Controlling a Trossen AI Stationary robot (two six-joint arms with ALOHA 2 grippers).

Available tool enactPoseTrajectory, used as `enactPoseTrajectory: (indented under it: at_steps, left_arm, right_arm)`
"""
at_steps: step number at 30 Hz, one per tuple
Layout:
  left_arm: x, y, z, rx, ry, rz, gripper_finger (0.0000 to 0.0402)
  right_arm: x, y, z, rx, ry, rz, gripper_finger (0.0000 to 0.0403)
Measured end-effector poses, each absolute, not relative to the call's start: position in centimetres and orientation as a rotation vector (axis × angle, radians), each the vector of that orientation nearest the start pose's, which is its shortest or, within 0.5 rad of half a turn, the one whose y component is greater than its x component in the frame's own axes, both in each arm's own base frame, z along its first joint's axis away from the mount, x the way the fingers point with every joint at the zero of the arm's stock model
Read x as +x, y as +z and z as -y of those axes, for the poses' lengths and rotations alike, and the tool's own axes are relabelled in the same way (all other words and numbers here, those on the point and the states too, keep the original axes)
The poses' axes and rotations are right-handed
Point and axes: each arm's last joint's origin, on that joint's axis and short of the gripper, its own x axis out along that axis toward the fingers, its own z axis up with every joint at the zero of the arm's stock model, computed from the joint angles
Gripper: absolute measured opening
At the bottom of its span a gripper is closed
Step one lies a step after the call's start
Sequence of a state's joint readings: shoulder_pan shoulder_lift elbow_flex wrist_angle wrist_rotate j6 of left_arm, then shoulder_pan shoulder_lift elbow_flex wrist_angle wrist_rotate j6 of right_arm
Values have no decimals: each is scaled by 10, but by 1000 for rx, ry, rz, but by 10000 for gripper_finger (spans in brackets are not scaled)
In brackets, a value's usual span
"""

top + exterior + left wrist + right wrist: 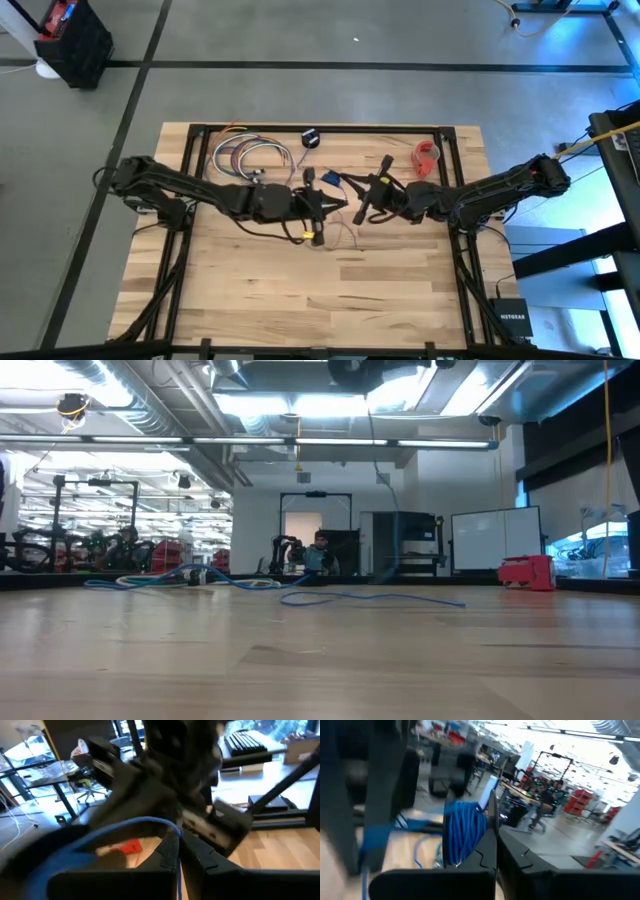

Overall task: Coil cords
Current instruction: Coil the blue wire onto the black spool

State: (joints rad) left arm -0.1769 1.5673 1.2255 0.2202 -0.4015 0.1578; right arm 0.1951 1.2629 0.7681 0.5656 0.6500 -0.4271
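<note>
A blue cord (pixel 343 184) hangs in the air at mid-table between my two grippers, which face each other. My left gripper (pixel 328 205) comes from the left and is shut on a strand of it. My right gripper (pixel 358 198) comes from the right and is shut beside a wound bundle of the cord (pixel 465 834). More cords (pixel 250 156) lie in loose loops on the far left of the table, also visible in the low view (pixel 200 578). A small black puck (pixel 310 137) rests near the far edge. My left gripper pinches one strand of the blue cord (pixel 173 826) at its fingertips, roughly level, from the table's left. From there the strand arcs off sideways, clear of the table. My right gripper, roughly level from the table's right, has a bundle of several turns (pixel 470 827) at its shut fingertips. The bundle is off the table; whether it is pinched or only lies against one finger does not show.
A red tape roll (pixel 427 155) lies at the far right of the table, also seen in the low view (pixel 527 572). A blue cord (pixel 400 599) trails across the wood. The near half of the table (pixel 320 290) is bare wood.
</note>
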Motion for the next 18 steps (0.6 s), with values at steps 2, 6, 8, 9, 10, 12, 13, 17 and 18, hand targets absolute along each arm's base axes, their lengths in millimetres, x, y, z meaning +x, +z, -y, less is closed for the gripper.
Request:
enactPoseTrajectory:
  at_steps: [2,6,8,9,10,12,13,17,18]
  left_arm:
    - [365,323,54,198,213,-154,2]
    - [370,314,52,214,256,-183,2]
    - [370,313,51,228,289,-195,2]
    - [370,312,51,230,295,-200,3]
    - [370,312,51,230,297,-201,5]
    - [370,312,50,235,303,-207,8]
    - [370,312,49,243,303,-208,8]
    - [370,313,49,257,303,-205,5]
    - [369,314,49,257,303,-202,3]
  right_arm:
    - [273,301,-37,-357,-445,5,3]
    - [272,308,-38,-301,-393,99,3]
    - [271,312,-39,-289,-369,125,3]
    - [270,313,-39,-286,-362,136,3]
    - [268,316,-39,-279,-361,155,3]
    - [263,322,-38,-272,-353,181,3]
    - [261,324,-38,-271,-342,192,3]
    - [249,335,-39,-260,-318,232,3]
    - [246,338,-40,-261,-313,241,3]
